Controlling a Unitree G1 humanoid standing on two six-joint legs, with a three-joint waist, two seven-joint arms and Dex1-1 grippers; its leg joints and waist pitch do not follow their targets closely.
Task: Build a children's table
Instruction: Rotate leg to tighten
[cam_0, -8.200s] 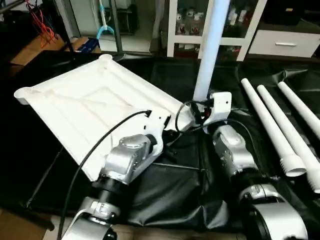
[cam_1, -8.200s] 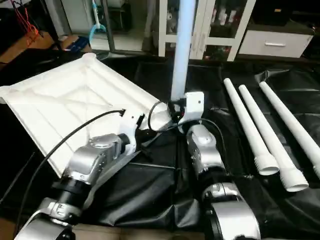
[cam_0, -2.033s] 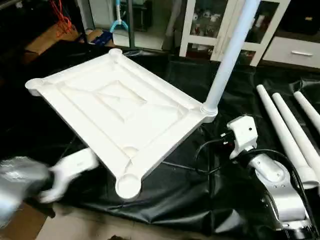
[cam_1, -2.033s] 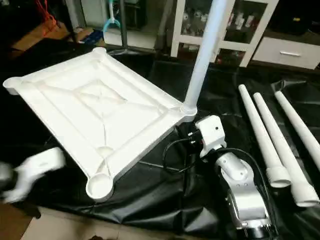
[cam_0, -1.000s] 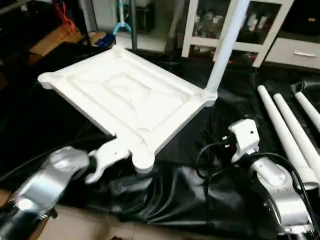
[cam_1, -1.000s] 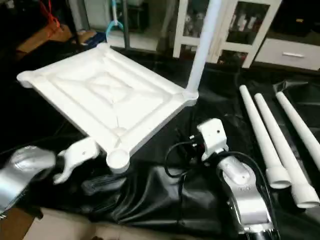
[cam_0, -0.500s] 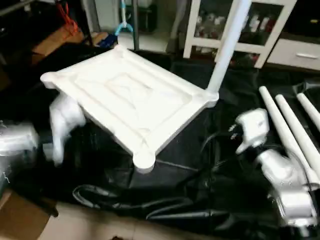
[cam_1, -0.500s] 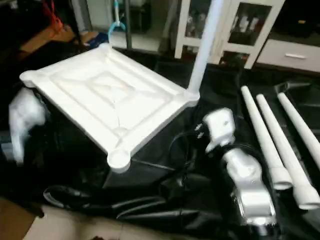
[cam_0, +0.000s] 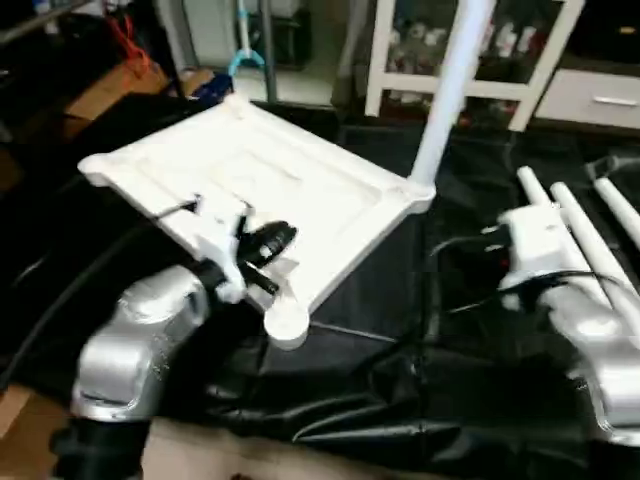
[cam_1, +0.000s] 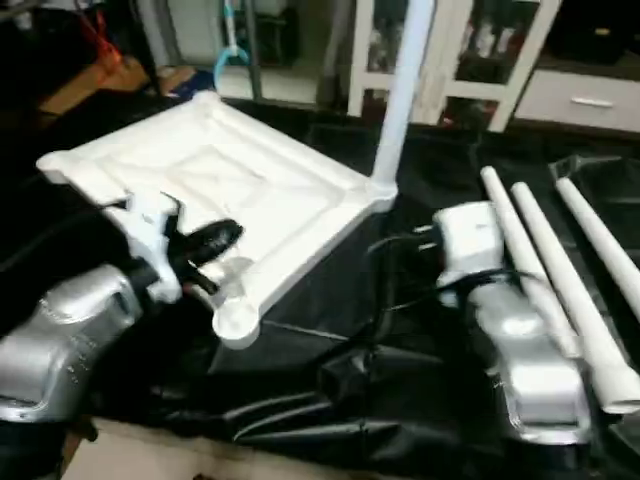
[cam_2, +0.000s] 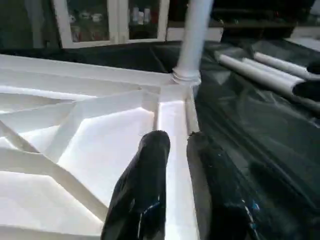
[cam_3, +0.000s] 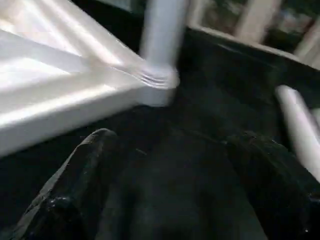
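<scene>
The children's table top (cam_0: 300, 190) lies upside down on a black sheet, ribs up. One white leg (cam_0: 450, 90) stands upright in its far right corner socket. My left gripper (cam_0: 283, 238) hovers over the top near its front corner socket (cam_0: 287, 322). In the left wrist view its fingers (cam_2: 150, 165) stand a narrow gap apart above the rim, with nothing between them. My right gripper (cam_3: 175, 165) is wide open and empty, low over the sheet, pointing at the base of the standing leg (cam_3: 157, 82). Loose legs (cam_1: 520, 240) lie to the right, beside my right arm.
The black sheet (cam_0: 380, 380) is wrinkled in front of the table top. A white glass-door cabinet (cam_0: 395, 60) stands behind. A cardboard box (cam_0: 110, 90) sits on the floor at the far left.
My left arm has swung in from the left and now reaches over the table top's front part. My right arm has moved forward and to the right, nearer the loose legs.
</scene>
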